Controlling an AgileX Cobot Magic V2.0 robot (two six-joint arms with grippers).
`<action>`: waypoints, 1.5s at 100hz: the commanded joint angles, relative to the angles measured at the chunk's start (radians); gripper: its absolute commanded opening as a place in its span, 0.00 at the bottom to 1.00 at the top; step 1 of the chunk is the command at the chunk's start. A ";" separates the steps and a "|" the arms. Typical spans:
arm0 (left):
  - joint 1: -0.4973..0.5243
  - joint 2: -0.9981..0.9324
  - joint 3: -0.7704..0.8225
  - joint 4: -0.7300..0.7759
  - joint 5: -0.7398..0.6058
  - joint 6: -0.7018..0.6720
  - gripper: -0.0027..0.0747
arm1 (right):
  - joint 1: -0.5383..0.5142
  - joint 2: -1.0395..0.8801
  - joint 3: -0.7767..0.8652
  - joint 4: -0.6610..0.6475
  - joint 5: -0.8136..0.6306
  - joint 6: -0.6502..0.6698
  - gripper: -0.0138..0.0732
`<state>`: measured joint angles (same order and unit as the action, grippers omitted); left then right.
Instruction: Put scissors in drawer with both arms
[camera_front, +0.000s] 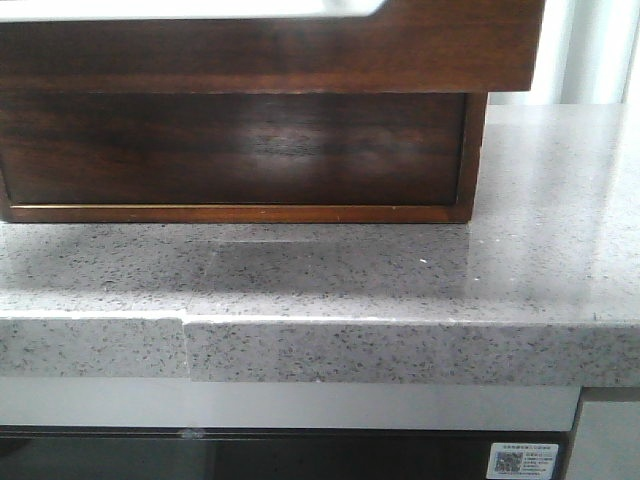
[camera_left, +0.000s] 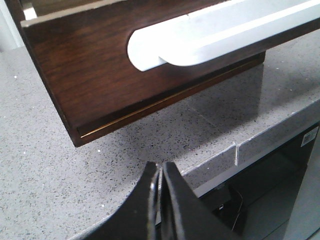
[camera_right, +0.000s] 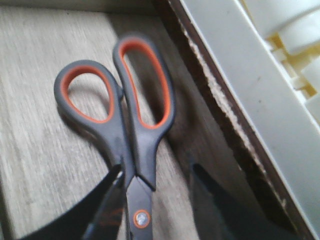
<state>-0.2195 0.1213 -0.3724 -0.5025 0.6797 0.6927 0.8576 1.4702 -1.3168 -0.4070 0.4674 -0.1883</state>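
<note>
The glossy dark reddish-brown wooden drawer front (camera_front: 235, 148) fills much of the upper part of the front view. It stands pulled forward over the grey speckled stone countertop (camera_front: 420, 270). At the top it makes a wide band. No arm shows in the front view.

In the left wrist view, the same drawer front (camera_left: 95, 70) shows its long shallow cutout with round corners along the top edge. A pale white surface shows through the cutout. The left gripper (camera_left: 161, 172) hangs near the counter edge, apart from the drawer. Its two black fingers (camera_left: 145, 192) are pressed together at the tips, with nothing between them that I can see.

In the right wrist view, the small scissors with grey handles and bright orange inner finger loops (camera_right: 127, 125) lie on the pale wooden floor of the drawer (camera_right: 35, 125). The handles point away from the right gripper (camera_right: 165, 200), and the orange pivot with its silver rivet is near the fingers. The right gripper's jaws stand parted: one dark finger (camera_right: 107, 205) touches or nearly touches the blade part beside the pivot, and the other finger is well to the side, over the dark inner wall of the drawer. I cannot tell if the first finger really touches the scissors. Beyond this wall a cream-coloured plastic tray (camera_right: 260, 85) runs at a slant.
</note>
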 joint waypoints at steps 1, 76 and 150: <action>-0.006 0.014 -0.030 -0.033 -0.059 0.002 0.01 | -0.005 -0.027 -0.030 -0.027 -0.020 -0.007 0.67; -0.006 -0.053 -0.030 0.060 -0.117 -0.098 0.01 | 0.014 -0.896 0.568 -0.017 0.021 0.188 0.11; -0.006 -0.053 -0.030 0.055 -0.115 -0.098 0.01 | 0.014 -1.391 0.803 -0.036 0.020 0.188 0.11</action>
<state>-0.2195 0.0526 -0.3724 -0.4235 0.6413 0.6055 0.8714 0.0654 -0.4909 -0.4140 0.5585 0.0000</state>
